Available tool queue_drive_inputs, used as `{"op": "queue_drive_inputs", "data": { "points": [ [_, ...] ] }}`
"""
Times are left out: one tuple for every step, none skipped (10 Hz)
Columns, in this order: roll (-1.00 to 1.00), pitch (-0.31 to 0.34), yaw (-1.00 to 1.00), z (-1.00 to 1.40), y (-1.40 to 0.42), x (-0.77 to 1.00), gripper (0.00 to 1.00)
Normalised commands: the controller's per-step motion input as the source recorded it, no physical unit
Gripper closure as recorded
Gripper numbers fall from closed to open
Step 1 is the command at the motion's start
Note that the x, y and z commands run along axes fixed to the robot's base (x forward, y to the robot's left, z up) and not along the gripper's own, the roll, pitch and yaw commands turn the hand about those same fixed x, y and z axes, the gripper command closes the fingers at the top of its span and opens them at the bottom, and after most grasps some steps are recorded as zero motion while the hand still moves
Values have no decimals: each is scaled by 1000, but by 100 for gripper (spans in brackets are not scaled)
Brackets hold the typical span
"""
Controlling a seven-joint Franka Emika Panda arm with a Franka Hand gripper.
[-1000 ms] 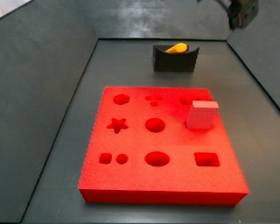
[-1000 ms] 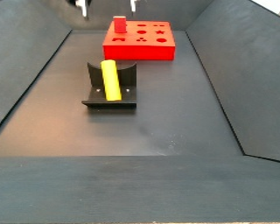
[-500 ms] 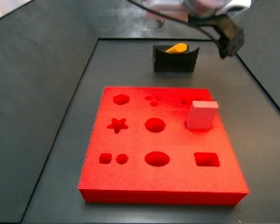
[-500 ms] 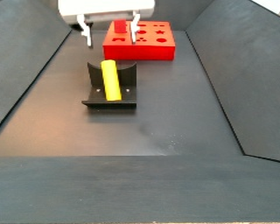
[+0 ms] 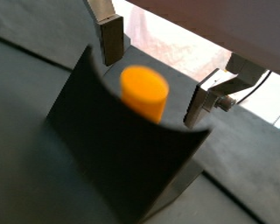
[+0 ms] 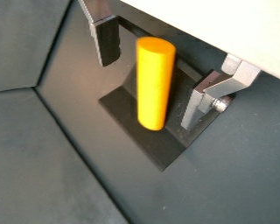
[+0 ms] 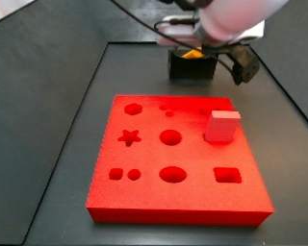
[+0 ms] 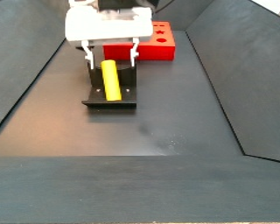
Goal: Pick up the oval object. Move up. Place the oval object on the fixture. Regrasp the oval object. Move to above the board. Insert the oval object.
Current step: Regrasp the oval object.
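The oval object is a yellow-orange peg lying lengthwise in the notch of the dark fixture. In a wrist view its rounded end faces the camera above the fixture. My gripper is open and low over the fixture, one finger on each side of the peg with a gap on both sides; the fingers do not touch it. In a side view the gripper and arm cover the peg on the fixture. The red board lies apart from the fixture.
A pink-red cuboid block stands on the board near its right edge. The board shows behind the gripper in a side view. Sloping dark walls bound the floor on both sides.
The gripper has come down from high above the fixture and now straddles the peg with its fingers. The peg, board and block have not moved.
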Motion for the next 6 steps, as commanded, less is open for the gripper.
{"op": "queue_drive_inputs", "data": {
  "points": [
    [72, 9, -37, -417, 9, 78, 0],
    [73, 11, -15, -236, 6, 68, 0],
    [61, 28, -6, -173, 0, 12, 0],
    [53, 22, 2, -171, -3, 7, 0],
    [53, 23, 10, -170, -2, 7, 0],
    [54, 23, 13, -170, -2, 8, 0]
  ]
}}
